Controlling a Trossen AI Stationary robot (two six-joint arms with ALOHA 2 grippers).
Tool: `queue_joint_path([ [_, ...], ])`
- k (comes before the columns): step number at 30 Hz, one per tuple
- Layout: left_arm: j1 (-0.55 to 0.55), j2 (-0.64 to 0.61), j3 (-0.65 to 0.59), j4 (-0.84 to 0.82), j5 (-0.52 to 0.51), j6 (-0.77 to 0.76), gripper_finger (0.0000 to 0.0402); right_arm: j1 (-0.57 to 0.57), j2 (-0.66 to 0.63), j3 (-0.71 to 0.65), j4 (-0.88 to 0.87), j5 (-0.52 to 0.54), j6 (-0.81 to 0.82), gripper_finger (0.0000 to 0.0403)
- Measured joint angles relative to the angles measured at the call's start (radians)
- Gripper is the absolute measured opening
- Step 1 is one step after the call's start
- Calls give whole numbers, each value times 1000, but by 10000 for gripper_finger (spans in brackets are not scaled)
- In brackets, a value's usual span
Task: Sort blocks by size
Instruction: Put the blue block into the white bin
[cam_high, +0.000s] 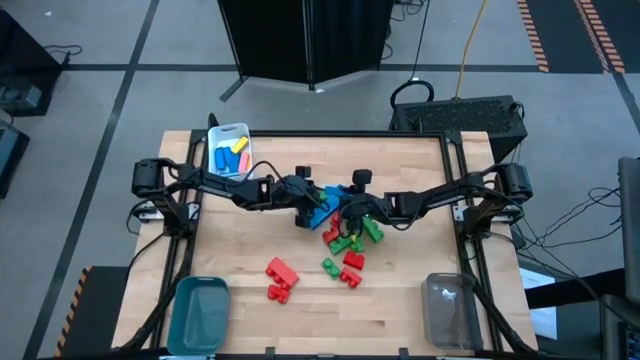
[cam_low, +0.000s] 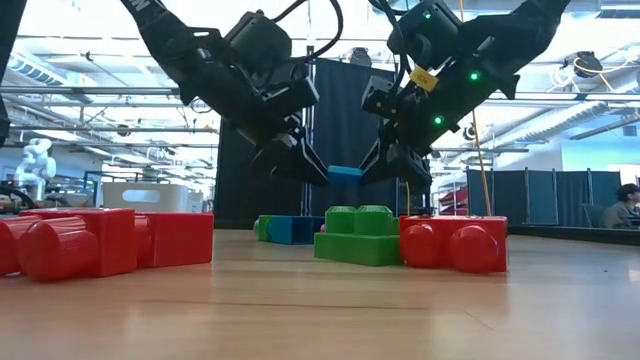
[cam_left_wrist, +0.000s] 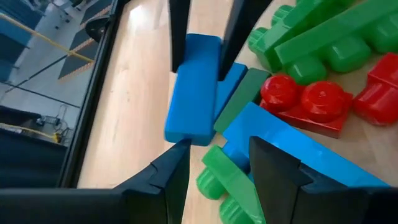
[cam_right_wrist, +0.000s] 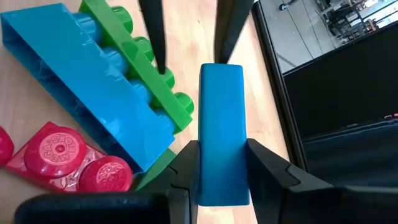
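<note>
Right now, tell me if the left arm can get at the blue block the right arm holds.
Probably yes. The left jaws stand open right at the free end of the blue block, nothing between; the right jaws clamp only its other end.

We log: blocks (cam_right_wrist: 93, 81) glossy smooth plastic | table (cam_high: 400, 310) pale matt wood | fingers (cam_left_wrist: 273, 168) dark matt.

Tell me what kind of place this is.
Probably a robotics lab or workshop in an open industrial hall. A wooden table stands on a concrete floor marked with tape lines, cables trail around it, and blue partition screens and exposed ceiling ducts show behind.
</note>
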Motion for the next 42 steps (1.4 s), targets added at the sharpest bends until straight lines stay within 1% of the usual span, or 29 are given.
queue_joint_path([
  [8,10,0,0,24,-14,-10,156,0,0,0,2,3,-16,84],
  [15,18,0,0,46,-15,-26,156,1,0,3,20,-19,-42,84],
  [29,14,0,0,71,-6,34,155,1,0,3,41,-17,-77,84],
  [31,14,0,0,70,-6,34,148,1,0,3,41,-16,-77,84],
  [33,10,0,0,69,-6,34,133,1,0,3,42,-16,-77,84],
  [38,-7,0,0,67,-10,39,75,1,0,2,36,-21,-81,84],
  [39,-11,0,0,67,-15,39,69,1,0,2,35,-21,-81,84],
  [42,-19,0,0,71,-33,52,69,2,0,1,36,-18,-80,87],
])
